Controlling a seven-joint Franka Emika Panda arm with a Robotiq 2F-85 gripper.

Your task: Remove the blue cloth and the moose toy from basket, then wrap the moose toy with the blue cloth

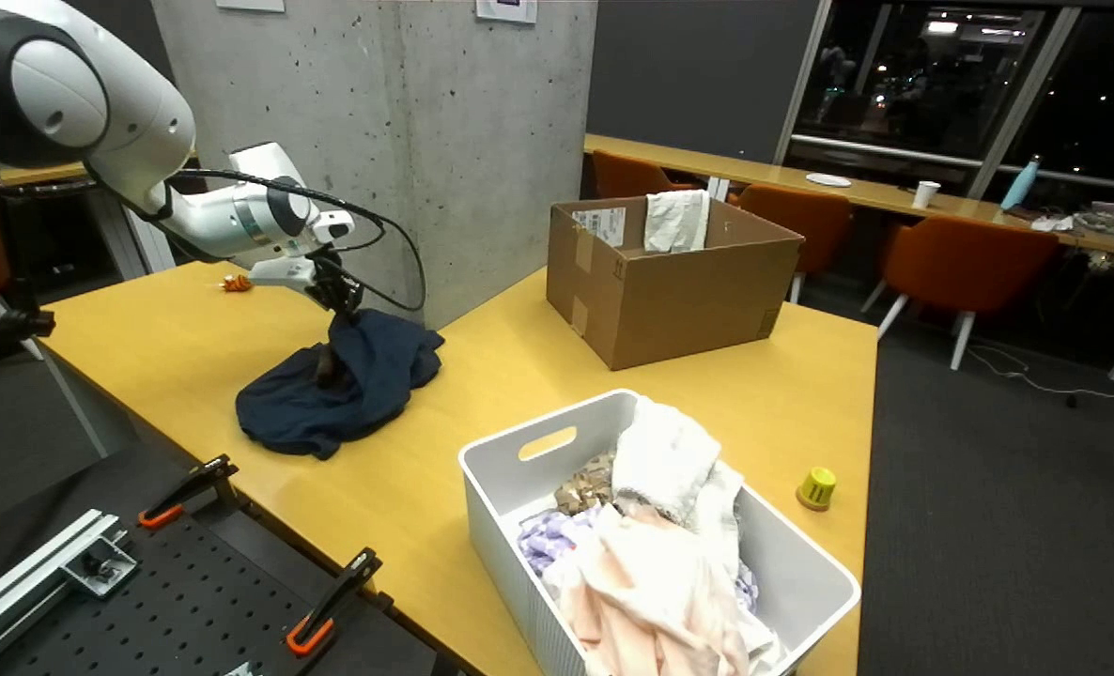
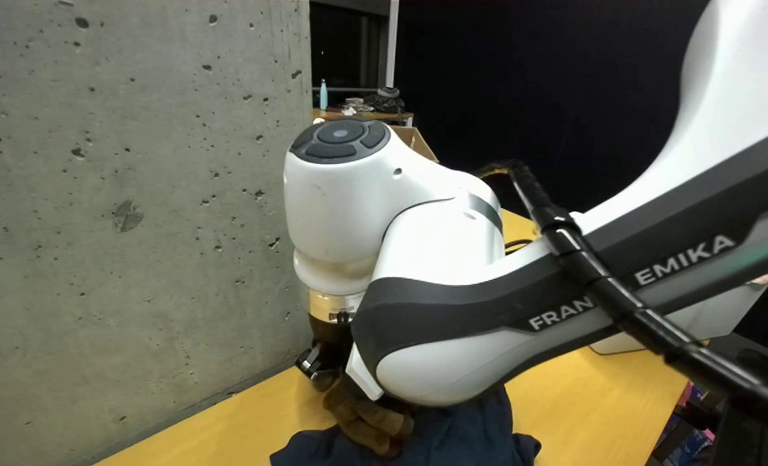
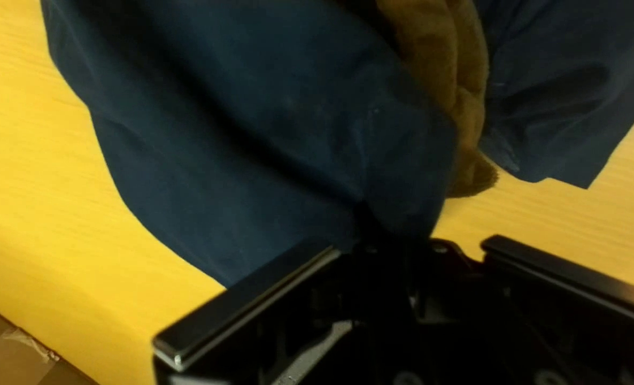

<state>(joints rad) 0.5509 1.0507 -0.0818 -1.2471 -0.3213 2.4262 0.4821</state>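
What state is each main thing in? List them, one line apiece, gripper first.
gripper: starting to open, letting go of the dark blue cloth
dark blue cloth: crumpled on the table, one fold held up
moose toy: partly covered, not yet fully wrapped
light grey basket: open, heaped with cloths
cardboard box: upright, open-topped
white cloth: draped over the box's edge
white cup: upright on the far desk

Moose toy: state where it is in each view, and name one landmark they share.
In an exterior view: moose toy, left of centre, a dark brown bit showing among folds of the blue cloth.
In an exterior view: moose toy, at the bottom, about midway across, beside the blue cloth.
Wrist view: moose toy, upper right, between parts of the blue cloth.
Shared landmark: the blue cloth, next to the moose toy in all three.
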